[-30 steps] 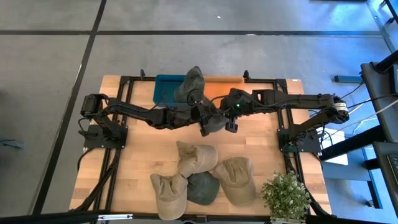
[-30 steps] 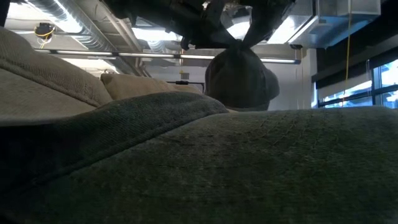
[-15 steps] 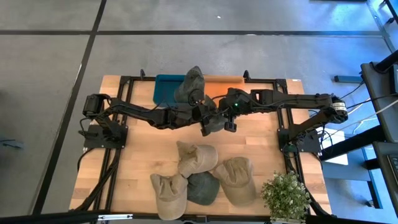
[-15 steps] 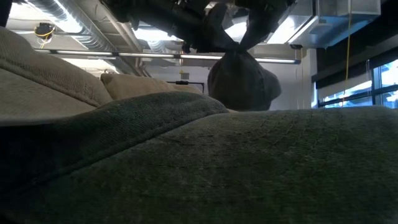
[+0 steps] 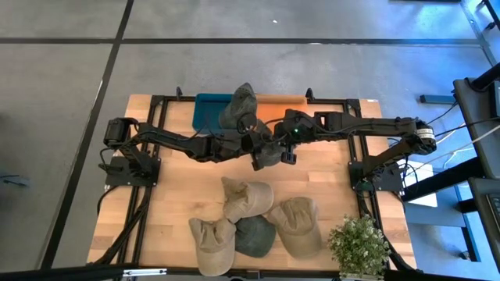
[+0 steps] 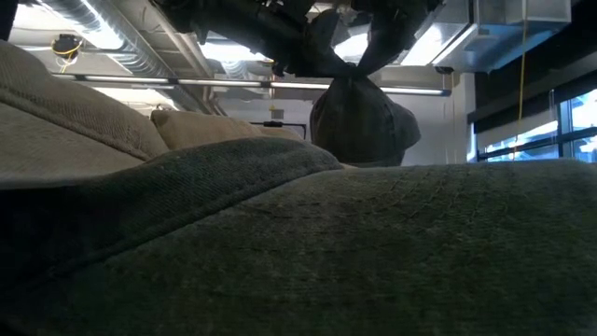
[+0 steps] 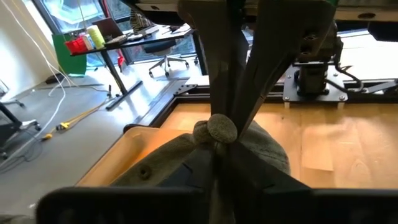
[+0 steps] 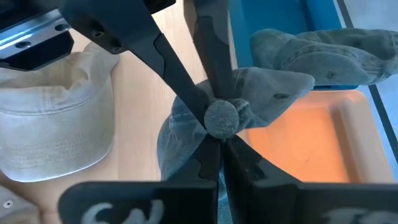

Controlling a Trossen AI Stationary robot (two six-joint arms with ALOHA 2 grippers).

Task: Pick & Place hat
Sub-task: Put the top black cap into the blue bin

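A grey-green cap (image 5: 269, 158) hangs between my two grippers over the middle of the table, in front of the bins. It shows as a bunched bundle in the low view (image 6: 364, 121). My left gripper (image 5: 260, 152) reaches in from the table's left and my right gripper (image 5: 286, 154) from the right. Both are shut on the cap's crown by its button (image 8: 222, 118). A second dark cap (image 5: 238, 104) lies on the teal bin (image 5: 205, 113). My left gripper pinches the bunched crown just beside the top button (image 7: 222, 129) between its two fingers (image 7: 211, 171), coming level from the table's left. The cap hangs below. My right gripper pinches the same gathered crown at the button (image 8: 222, 118) from the opposite side, its fingers (image 8: 227, 163) crossing the left ones. The cap body (image 8: 180, 134) hangs beneath, over the wood. Its lower edge is hidden in the low view.
An orange bin (image 5: 275, 113) sits beside the teal one at the far edge. Several caps, tan (image 5: 246, 197) and dark green (image 5: 254, 234), lie along the near edge. A potted plant (image 5: 359, 246) stands at the near right corner. Bare wood lies at the table's left and right.
My right gripper has edged slightly toward the table's left and closer to the left gripper. The hanging cap has shifted with it. My left gripper has closed further on the cap, and my right has stayed shut on it.
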